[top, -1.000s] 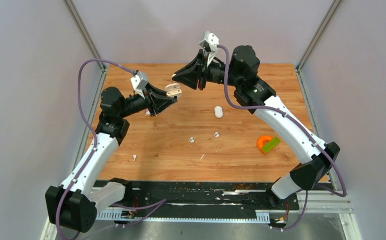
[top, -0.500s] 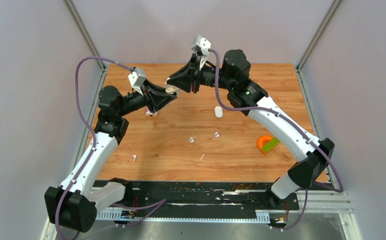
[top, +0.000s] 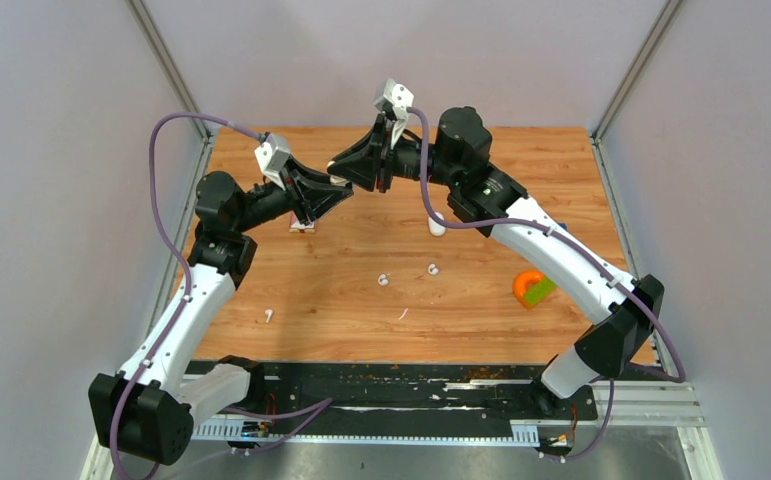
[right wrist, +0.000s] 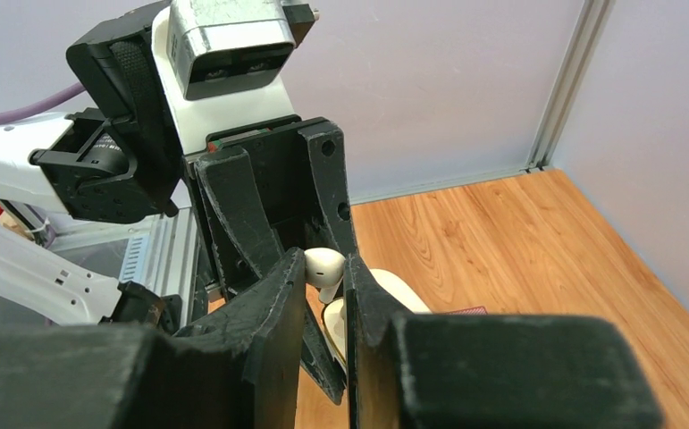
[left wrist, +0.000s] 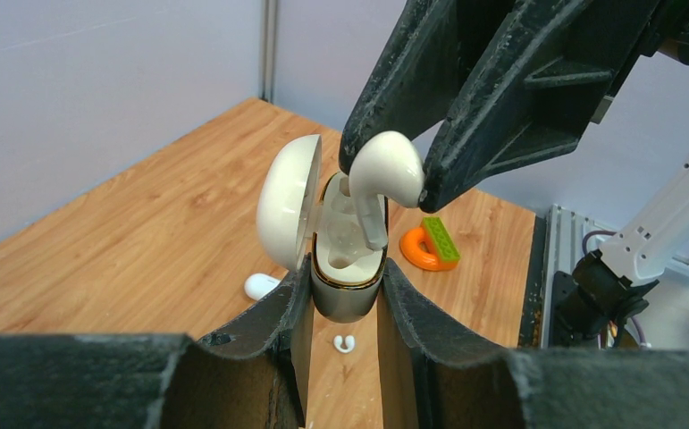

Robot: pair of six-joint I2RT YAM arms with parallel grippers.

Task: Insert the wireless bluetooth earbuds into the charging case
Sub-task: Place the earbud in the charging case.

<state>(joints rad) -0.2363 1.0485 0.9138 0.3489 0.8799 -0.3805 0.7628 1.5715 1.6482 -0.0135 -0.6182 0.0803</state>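
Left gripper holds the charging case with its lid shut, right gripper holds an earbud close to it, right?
No: the left wrist view shows the lid open. The left gripper does hold the charging case, the right gripper an earbud close to it.

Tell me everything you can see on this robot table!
charging case: one, white, gold rim, lid open, in the left gripper
held earbud: one, white, in the right gripper, at the case's open top
small loose bits: three, white, on the table
sliver scrap: one, white, table, near front
oval object: one, white, table's far middle
ring with block: one, orange and green, table's right side
table: one, brown wood
left gripper: one, black, shut on the case
right gripper: one, black, shut on the earbud
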